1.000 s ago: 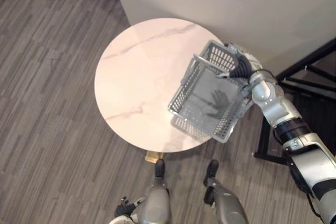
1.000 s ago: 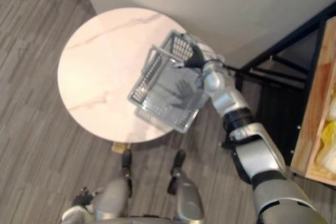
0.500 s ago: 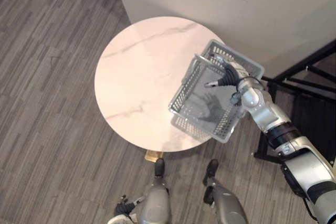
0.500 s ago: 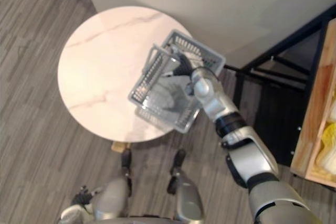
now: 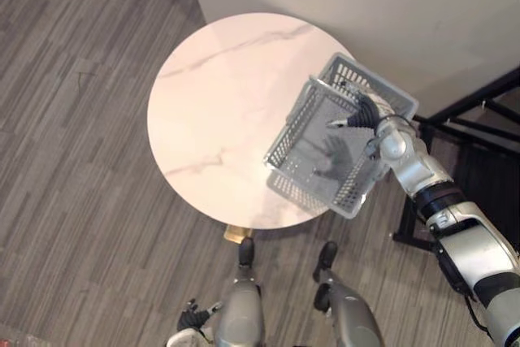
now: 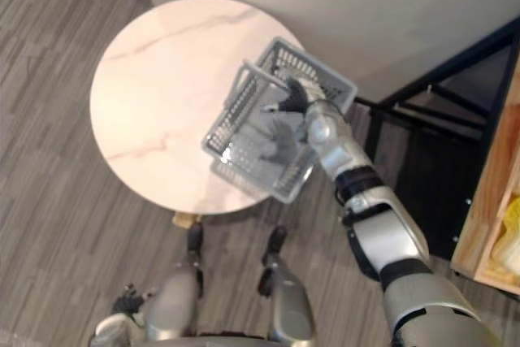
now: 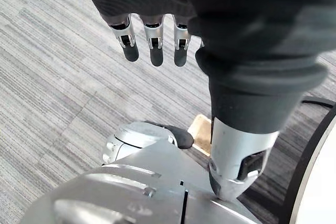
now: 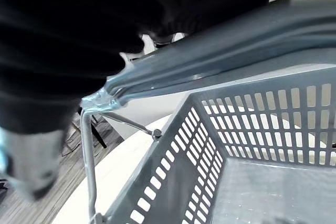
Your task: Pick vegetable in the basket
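Grey plank floor [image 5: 73,160] is seen all round. Round pale marble table [image 5: 219,119] is set against the wall. Grey mesh basket [image 5: 309,193] is placed over the table's right edge, with its near corner overhanging the rim; lifted or resting can't be told. Its handles [image 8: 210,56] are swung up and met by the right hand [image 5: 363,113]; grip state can't be told. Left hand [image 7: 153,38] is hung low over the floor, fingers straight, nothing held.
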### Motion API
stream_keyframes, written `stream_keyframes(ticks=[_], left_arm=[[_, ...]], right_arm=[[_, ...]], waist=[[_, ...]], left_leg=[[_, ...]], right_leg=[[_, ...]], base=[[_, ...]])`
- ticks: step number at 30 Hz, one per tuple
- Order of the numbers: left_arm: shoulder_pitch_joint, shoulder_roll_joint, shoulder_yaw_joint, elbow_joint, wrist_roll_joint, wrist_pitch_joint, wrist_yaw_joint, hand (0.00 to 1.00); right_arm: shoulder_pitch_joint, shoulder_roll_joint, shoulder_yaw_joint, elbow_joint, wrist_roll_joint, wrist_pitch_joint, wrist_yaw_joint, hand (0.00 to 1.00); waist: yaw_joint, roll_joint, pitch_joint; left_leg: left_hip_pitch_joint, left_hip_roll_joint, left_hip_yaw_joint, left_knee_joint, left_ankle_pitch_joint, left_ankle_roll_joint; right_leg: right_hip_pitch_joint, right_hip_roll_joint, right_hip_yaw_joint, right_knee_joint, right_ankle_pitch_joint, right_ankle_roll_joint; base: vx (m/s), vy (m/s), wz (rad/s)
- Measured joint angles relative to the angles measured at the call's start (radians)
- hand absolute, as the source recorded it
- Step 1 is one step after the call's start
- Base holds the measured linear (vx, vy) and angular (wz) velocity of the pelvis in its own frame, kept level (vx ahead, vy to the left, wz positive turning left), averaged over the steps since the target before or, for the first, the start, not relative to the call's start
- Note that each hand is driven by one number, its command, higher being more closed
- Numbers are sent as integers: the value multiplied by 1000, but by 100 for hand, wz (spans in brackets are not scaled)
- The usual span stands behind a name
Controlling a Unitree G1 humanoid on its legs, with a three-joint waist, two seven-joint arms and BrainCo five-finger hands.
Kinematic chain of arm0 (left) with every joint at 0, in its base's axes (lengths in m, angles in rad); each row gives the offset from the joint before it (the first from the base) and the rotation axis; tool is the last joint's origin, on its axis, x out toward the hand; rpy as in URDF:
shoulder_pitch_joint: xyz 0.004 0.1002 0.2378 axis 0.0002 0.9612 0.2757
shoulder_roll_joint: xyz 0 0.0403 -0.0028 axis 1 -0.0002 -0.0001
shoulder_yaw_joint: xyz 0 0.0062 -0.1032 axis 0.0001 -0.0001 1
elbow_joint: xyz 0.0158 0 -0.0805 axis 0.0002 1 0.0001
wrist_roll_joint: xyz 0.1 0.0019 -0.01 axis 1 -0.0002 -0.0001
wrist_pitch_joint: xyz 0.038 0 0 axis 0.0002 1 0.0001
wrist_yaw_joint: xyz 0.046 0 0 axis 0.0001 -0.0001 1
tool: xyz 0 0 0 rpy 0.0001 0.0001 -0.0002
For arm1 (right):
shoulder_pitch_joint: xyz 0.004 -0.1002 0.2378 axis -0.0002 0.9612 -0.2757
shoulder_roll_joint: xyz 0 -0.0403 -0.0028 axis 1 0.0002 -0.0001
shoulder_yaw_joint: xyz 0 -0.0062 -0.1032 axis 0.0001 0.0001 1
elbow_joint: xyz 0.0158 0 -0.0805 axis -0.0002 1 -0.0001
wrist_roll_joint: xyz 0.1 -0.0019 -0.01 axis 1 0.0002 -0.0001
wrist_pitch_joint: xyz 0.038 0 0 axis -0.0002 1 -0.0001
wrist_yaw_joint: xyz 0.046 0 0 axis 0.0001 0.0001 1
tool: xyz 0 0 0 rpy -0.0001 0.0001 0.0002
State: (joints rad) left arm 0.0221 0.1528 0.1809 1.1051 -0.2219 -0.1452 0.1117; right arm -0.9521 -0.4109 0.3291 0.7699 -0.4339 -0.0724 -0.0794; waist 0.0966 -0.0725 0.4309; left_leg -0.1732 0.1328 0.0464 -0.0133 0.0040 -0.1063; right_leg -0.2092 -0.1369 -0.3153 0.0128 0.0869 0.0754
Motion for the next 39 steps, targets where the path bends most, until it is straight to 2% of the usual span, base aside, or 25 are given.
stream_keyframes(ticks=[6,7,17,22,27,35,37,39], left_arm=[[-2,5,-17,-1,0,0,2,0],[-2,5,-17,-1,0,0,2,0],[-3,4,-21,-2,0,-1,2,0],[-3,3,-25,-1,0,-5,2,0],[-2,1,-26,-1,2,-4,0,0],[-3,12,-23,-1,12,6,-2,0],[-2,17,-16,-1,36,10,0,0],[0,42,-15,1,59,25,-2,0]], right_arm=[[-9,-5,-34,23,0,2,-4,0],[-9,-5,-37,24,0,2,-3,100],[-6,-5,-22,32,-2,1,3,100],[-4,-17,4,33,-41,-3,18,100],[2,-60,107,31,-74,-29,60,100],[28,-95,316,-115,-79,-77,149,100],[46,-96,346,-152,-80,-84,157,100],[59,-101,378,-217,-99,-92,165,100]], waist=[[0,1,1],[-1,3,2],[2,5,3],[2,7,4],[19,6,4],[20,-16,0],[21,-27,-7],[17,-50,-22]], left_leg=[[-8,0,5,-1,0,0],[-11,0,6,0,0,0],[-11,-2,3,1,1,-1],[-11,-7,-3,-3,5,-4],[11,-6,-4,-14,8,-7],[49,1,1,-29,13,-7],[60,3,10,-32,13,-7],[79,6,32,-37,13,-7]], right_leg=[[-13,0,6,2,0,0],[-17,0,7,2,0,0],[-14,-1,5,2,0,0],[-11,-7,-2,2,1,1],[8,-6,-6,0,0,1],[38,1,-1,-3,0,2],[41,4,9,-4,0,2],[45,8,32,-4,0,1]], base=[[5,-1,-1],[15,-3,-4],[0,0,0],[2,4,5],[0,0,0],[12,-6,-1],[25,-12,-15],[19,-12,-25]])
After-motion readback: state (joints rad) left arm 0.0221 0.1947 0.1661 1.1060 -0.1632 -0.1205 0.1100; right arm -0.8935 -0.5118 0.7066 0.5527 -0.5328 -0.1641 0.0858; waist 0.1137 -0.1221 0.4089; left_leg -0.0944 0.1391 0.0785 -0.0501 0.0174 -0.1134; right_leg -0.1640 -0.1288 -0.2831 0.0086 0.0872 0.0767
